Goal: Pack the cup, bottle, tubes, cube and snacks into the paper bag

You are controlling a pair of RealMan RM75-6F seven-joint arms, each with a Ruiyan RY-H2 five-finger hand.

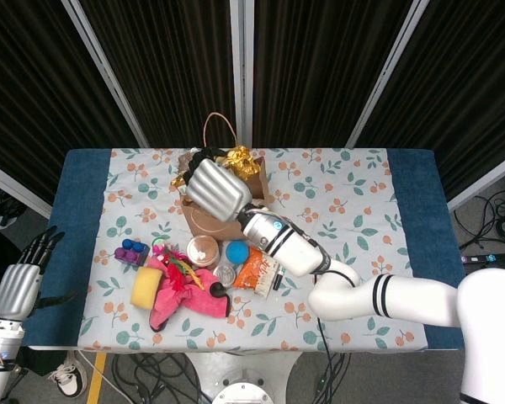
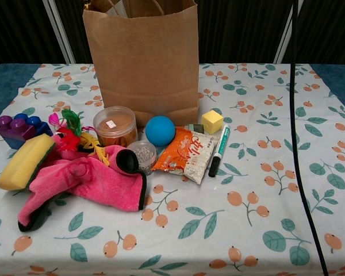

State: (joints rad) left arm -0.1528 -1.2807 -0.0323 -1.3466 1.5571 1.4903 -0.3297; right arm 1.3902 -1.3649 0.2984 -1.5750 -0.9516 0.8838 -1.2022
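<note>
Upright paper bag (image 2: 141,63) — brown, creased, open-topped

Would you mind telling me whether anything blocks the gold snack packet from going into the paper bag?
Nothing visible does. The right hand holds the gold snack packet right over the open top of the paper bag, though the hand hides most of the opening.

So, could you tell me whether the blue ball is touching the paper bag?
Cannot tell. In the chest view the blue ball sits right before the paper bag, its top overlapping the bag's base with no visible gap, but contact isn't plain; the head view is too small.
</note>
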